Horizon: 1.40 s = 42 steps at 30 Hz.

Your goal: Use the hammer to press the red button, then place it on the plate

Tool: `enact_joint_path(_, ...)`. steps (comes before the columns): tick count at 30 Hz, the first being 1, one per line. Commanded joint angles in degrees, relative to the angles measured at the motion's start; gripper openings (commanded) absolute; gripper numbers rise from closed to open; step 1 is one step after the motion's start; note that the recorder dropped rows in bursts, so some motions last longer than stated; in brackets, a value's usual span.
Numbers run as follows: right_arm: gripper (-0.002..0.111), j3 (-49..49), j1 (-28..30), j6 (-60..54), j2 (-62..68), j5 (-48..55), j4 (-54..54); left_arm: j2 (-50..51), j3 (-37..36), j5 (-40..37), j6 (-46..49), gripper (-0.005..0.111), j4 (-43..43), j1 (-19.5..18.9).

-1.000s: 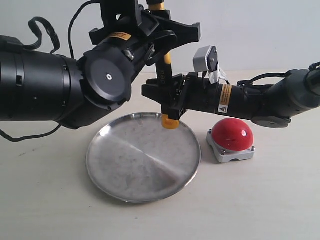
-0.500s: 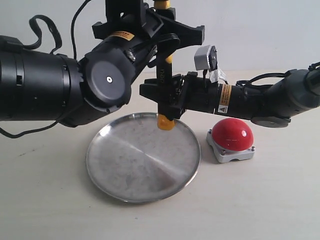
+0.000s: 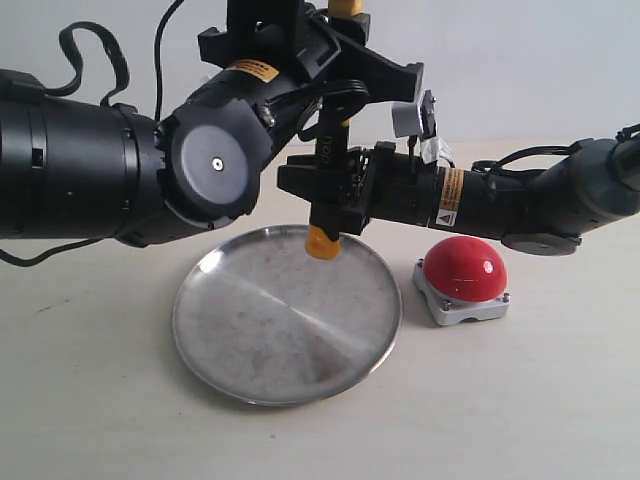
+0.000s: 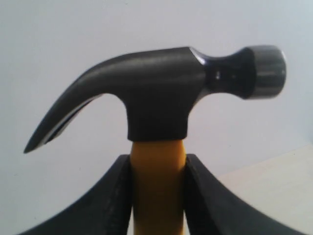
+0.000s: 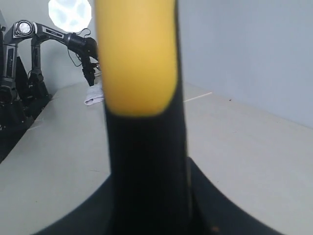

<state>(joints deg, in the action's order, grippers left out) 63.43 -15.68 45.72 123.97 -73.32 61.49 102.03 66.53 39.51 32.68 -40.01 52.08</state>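
While held upright upper centre, dark-headed, black-handled claw hammer (image 4: pixel 156 105) was judged rigid, head-heavy; yellow neck clamped by left gripper (image 4: pixel 157 169), handle by right gripper (image 5: pixel 148 196).

Hammer (image 3: pixel 326 150) held upright, head up, yellow end above far rim of plate (image 3: pixel 270 330). Glossy red button (image 3: pixel 463 268) just beside plate.
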Motion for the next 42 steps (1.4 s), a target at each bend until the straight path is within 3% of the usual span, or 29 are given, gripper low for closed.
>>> enact_joint_path(1, 0.000, 0.42, 0.35, 4.04, -0.19, 3.36, -4.56, -1.50, 0.92, 2.29, 0.82, 0.050, 3.86, 0.54)
enact_joint_path(6, 0.000, 0.42, 0.35, 5.52, -0.19, 3.36, -5.42, -1.50, 0.92, 2.29, 1.76, 0.067, 3.86, 0.54)
enact_joint_path(12, 0.000, 0.42, 0.35, 6.02, -0.19, 3.36, -5.42, -1.50, 0.92, 1.84, 6.05, 0.067, 3.46, 0.54)
enact_joint_path(16, 0.000, 0.42, 0.46, 8.27, -0.86, 3.38, -5.99, -1.50, 0.92, 1.25, 14.29, 0.067, -0.37, 0.54)
enact_joint_path(18, 0.000, 0.42, 0.46, 12.10, -1.83, 6.21, -5.99, -2.36, 0.92, -1.83, 18.17, 0.067, -6.01, 0.54)
enact_joint_path(21, 0.000, 0.47, 0.46, 14.89, -3.94, 17.38, -5.99, -5.30, -0.42, -3.90, 18.17, 0.067, -5.76, 0.54)
enact_joint_path(25, 0.000, 0.47, 0.46, 14.98, -6.07, 18.23, -3.01, -10.94, -4.65, -3.79, 18.17, 0.067, -5.78, 0.42)
enact_joint_path(28, 0.000, 0.47, 0.46, 20.35, -8.38, 21.97, -0.28, -14.50, -9.10, -0.15, 19.44, 0.067, -13.56, 0.32)
enact_joint_path(31, 0.000, 0.47, 0.46, 22.78, -10.35, 25.09, 3.02, -15.63, -10.99, 9.72, 29.54, 0.067, -25.53, 0.32)
enact_joint_path(32, 0.000, 0.47, 0.46, 23.69, -10.93, 25.21, 3.69, -15.63, -11.00, 14.17, 32.71, 0.067, -33.44, 0.32)
enact_joint_path(34, 0.000, 0.47, 0.46, 24.07, -11.54, 25.10, 4.30, -15.63, -11.00, 17.69, 36.62, 0.067, -40.34, 0.43)
enact_joint_path(38, 0.000, 0.47, 0.46, 25.10, -12.58, 25.10, 6.05, -15.63, -11.00, 14.24, 56.40, 0.067, -47.34, 0.43)
enact_joint_path(42, 0.000, 0.47, 0.46, 26.44, -12.84, 25.00, 7.31, -15.63, -11.00, 9.16, 61.76, 0.067, -47.46, -0.29)
